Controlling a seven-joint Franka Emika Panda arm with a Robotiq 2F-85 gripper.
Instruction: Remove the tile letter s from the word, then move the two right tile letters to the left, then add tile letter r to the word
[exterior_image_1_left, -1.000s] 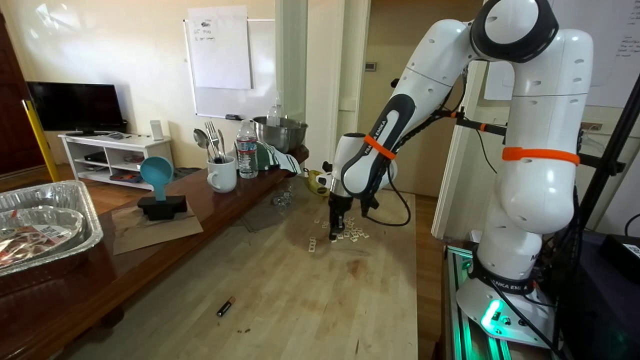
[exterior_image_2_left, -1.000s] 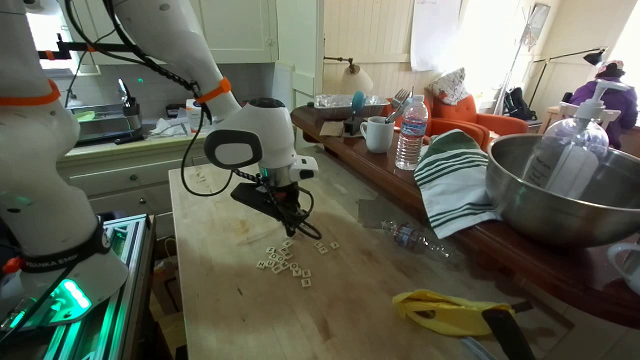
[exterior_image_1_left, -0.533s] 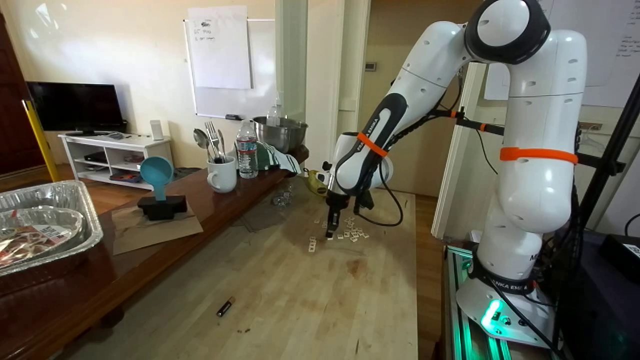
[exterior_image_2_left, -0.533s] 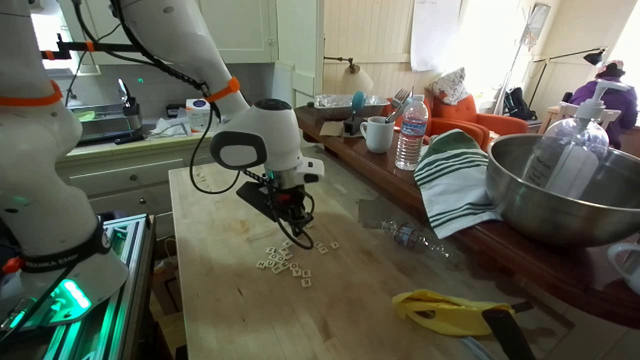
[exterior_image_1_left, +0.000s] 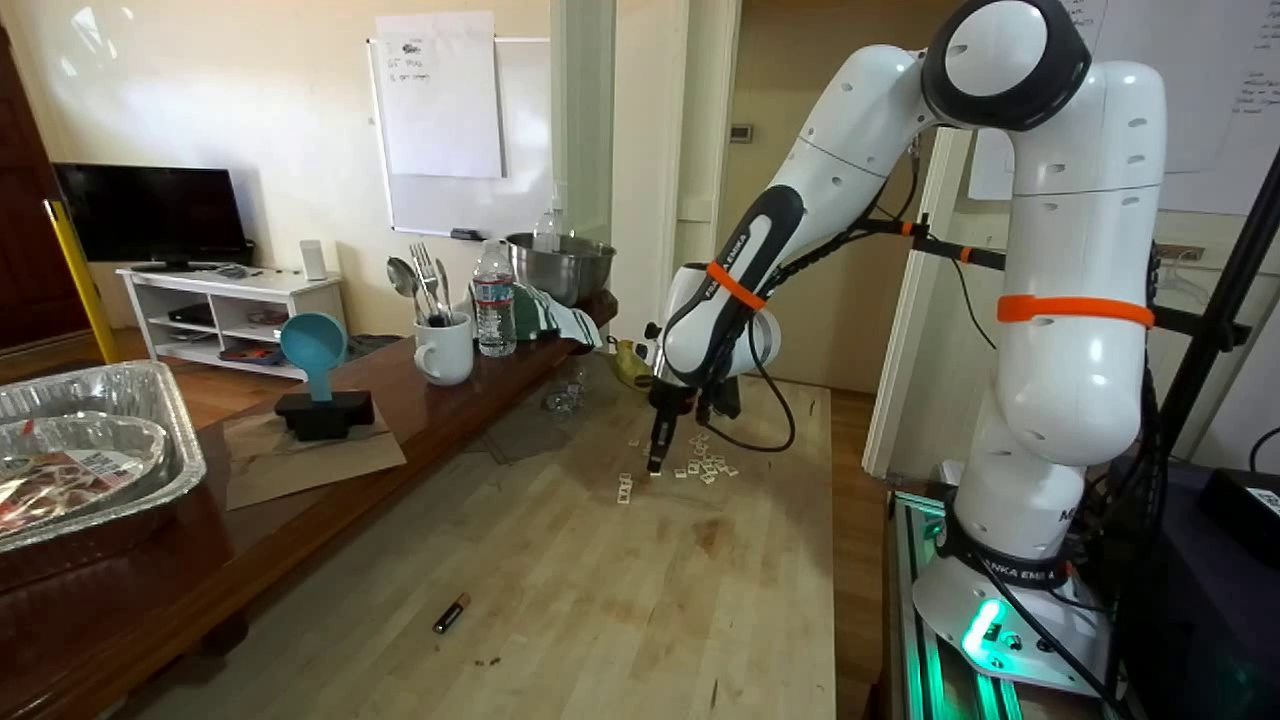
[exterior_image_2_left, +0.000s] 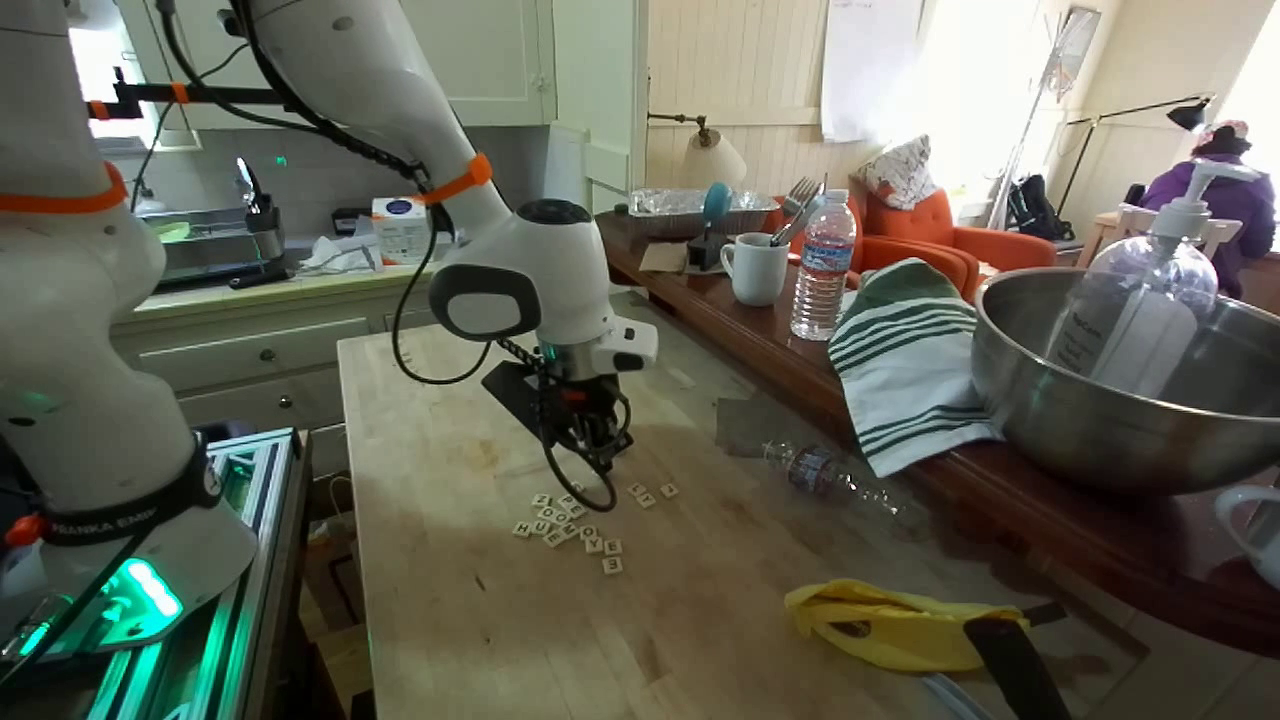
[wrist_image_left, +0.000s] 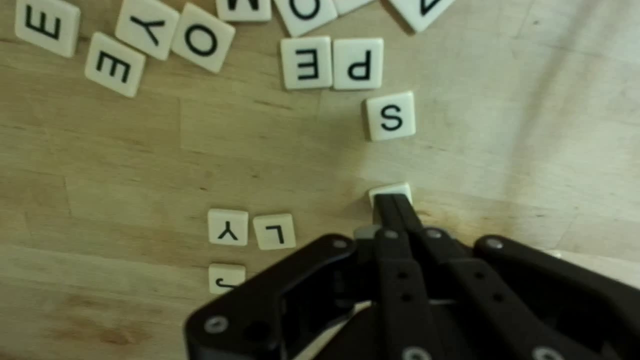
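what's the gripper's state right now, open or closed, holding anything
Gripper: closed, jaws together, holding nothing; in the wrist view it partly hides a tile, contact can't be told.

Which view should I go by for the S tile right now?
The wrist view. There the S tile shows whole and large, its letter sharp. Both exterior views look on from farther off; in them it is at most a tiny pale square, and I can't read its letter.
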